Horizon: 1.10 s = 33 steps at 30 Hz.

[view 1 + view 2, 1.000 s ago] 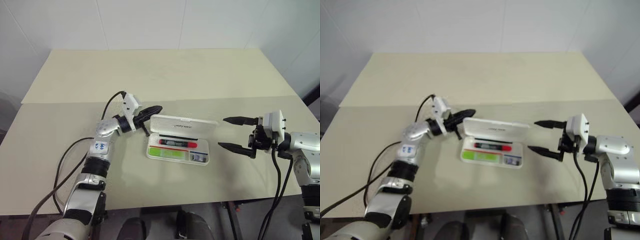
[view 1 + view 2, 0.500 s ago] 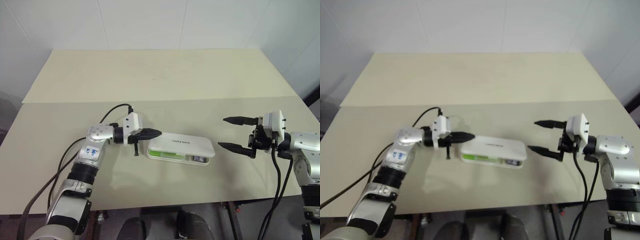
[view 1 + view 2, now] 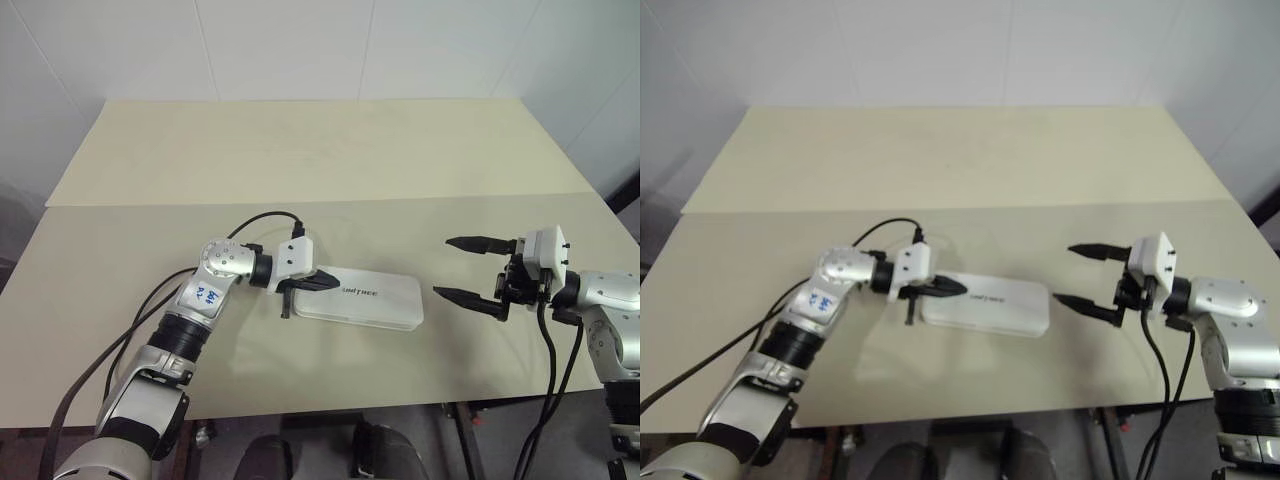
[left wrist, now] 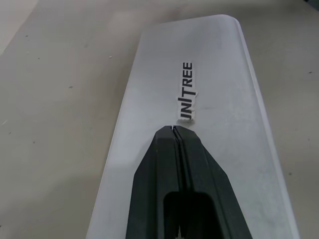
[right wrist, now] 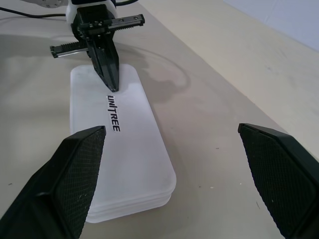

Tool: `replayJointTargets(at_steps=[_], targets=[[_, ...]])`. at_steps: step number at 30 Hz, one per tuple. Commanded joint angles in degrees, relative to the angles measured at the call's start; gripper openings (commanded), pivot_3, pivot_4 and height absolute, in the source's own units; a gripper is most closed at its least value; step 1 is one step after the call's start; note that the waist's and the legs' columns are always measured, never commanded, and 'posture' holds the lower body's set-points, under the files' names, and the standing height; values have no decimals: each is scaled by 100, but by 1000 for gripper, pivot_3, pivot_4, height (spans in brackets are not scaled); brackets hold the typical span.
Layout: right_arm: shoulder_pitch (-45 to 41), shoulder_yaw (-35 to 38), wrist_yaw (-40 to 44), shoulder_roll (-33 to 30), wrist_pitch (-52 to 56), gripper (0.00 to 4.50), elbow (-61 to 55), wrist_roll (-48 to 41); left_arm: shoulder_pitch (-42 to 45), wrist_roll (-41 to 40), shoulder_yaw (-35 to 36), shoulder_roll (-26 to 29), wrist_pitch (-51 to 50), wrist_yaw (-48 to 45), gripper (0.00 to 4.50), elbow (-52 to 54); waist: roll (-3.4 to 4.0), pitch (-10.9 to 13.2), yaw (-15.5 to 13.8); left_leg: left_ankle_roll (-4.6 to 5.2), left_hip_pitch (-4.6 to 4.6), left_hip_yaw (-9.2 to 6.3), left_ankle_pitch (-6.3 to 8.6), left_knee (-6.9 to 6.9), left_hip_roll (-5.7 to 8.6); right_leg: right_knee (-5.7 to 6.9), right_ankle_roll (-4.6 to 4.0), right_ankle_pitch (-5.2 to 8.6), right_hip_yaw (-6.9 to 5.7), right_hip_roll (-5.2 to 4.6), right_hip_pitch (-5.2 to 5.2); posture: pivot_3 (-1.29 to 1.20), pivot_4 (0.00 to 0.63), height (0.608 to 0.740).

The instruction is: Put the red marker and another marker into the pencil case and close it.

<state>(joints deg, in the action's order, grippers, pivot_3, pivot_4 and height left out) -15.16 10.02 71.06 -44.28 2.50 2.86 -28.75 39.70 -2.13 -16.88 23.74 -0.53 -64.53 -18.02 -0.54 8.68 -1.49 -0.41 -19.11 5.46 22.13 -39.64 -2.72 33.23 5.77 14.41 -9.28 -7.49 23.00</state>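
Observation:
The white pencil case point(image 3: 375, 300) lies flat in the middle of the table with its lid down, the dark UNITREE lettering point(image 4: 186, 92) facing up. My left gripper point(image 3: 335, 284) is shut, and its joined black tips rest on the lid's left end, just short of the lettering. The red marker and the other marker are hidden inside the shut case. To the right of the case my right gripper point(image 3: 443, 266) hovers open and apart from it, its fingers point(image 5: 75, 174) spread wide with nothing between them.
A beige table point(image 3: 300, 150) with a seam across its middle carries the case. The left arm's black cable point(image 3: 140, 320) loops over the table at the near left. White walls stand behind the far edge.
The case's lid, standing open a second ago, has come down flat and covered the markers. My shut left gripper swung right and down onto it. The right arm has kept still.

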Motion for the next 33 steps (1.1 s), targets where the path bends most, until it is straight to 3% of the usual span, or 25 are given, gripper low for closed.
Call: replayJointTargets(at_steps=[1, 14, 25, 33], targets=[[64, 221, -212, -43, 121, 4500, -300, -76, -50, 245, -240, 97, -347, -24, 45, 263, 0, 0, 4, 0, 0, 0, 0, 0, 0, 0, 0, 0, 0, 0, 0, 0, 150, 740], [39, -3, -456, 147, 166, 4500, -342, 33, -592, 222, -449, 121, -1450, 294, 45, 1373, 1, -1, 1, 1, 1, -4, 0, 0, 0, -1, 0, 0, 2, 0, -2, 0, 150, 740], [-467, -226, -42, 224, -133, 4500, 322, 246, -896, -958, 1057, 1, -1182, 823, 45, 1637, 4, 2, 17, 3, 5, -12, 1, -5, -4, 0, 0, 0, -1, 0, -10, 0, 150, 740], [-714, -193, 286, 177, -412, 4500, 889, 316, -1896, -1999, 2014, 665, -1160, 323, 2627, 2455, 14, 9, -1, 3, -4, -13, 2, 5, -3, -14, 0, 0, -5, -2, -5, 0, 150, 740]])
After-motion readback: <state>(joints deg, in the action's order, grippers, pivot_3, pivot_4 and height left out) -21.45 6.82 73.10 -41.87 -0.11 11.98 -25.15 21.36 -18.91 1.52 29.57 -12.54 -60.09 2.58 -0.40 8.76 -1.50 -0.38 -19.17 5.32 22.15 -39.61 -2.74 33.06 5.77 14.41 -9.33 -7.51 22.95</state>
